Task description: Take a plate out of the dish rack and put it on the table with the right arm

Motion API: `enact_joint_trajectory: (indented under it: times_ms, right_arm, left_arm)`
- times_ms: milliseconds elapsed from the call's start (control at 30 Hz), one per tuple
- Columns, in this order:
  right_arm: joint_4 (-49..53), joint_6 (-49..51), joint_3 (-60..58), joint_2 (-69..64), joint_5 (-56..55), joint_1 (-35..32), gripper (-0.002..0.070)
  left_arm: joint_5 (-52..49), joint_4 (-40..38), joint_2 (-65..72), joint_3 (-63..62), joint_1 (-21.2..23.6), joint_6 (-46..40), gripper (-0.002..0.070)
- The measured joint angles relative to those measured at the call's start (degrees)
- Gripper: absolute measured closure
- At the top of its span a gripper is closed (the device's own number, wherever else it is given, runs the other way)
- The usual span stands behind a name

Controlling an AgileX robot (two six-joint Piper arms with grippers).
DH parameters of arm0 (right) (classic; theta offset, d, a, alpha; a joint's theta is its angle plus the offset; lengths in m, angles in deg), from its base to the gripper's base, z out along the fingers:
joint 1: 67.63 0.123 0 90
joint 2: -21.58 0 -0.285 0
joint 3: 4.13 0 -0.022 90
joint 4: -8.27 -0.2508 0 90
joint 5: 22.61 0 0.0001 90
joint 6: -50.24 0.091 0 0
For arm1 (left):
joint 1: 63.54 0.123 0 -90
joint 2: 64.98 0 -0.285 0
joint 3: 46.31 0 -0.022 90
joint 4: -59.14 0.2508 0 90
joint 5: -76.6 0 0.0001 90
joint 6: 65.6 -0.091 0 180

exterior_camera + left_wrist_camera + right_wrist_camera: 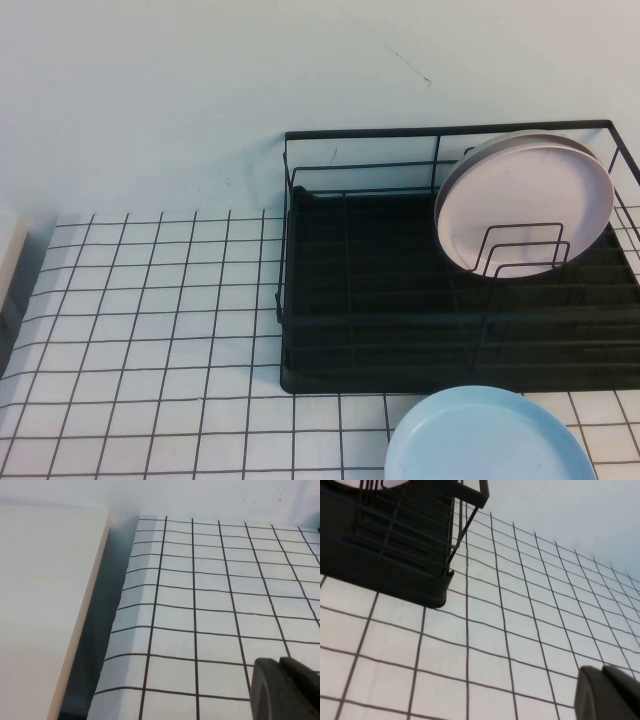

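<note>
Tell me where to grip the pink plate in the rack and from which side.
Probably the top rim of the pink plate, from above: it leans upright in the dish rack, dividers crossing its lower face. Left gripper and right gripper hover over the table.

A staged test bench is suggested by a grid-printed white table (150, 320) set against a plain pale wall (200, 90), bearing only a dish rack (380, 340) and a blue plate.

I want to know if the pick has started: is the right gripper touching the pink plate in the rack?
Apart. In the high view the plate stands untouched in the dish rack. The right gripper hangs over bare table; the left gripper does too.
</note>
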Motion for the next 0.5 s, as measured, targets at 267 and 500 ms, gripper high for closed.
enact_joint_trajectory:
  times_ms: [267,500]
  right_arm:
    - [3.9,0.1,0.0,0.0,0.1,0.0,0.0678]
    - [5.7,0.1,-0.4,0.0,-8.7,0.0,0.0678]
  left_arm:
    - [0.0,0.0,0.0,0.0,0.0,0.0,0.0678]
    - [0.0,0.0,0.0,0.0,0.0,0.0,0.0678]
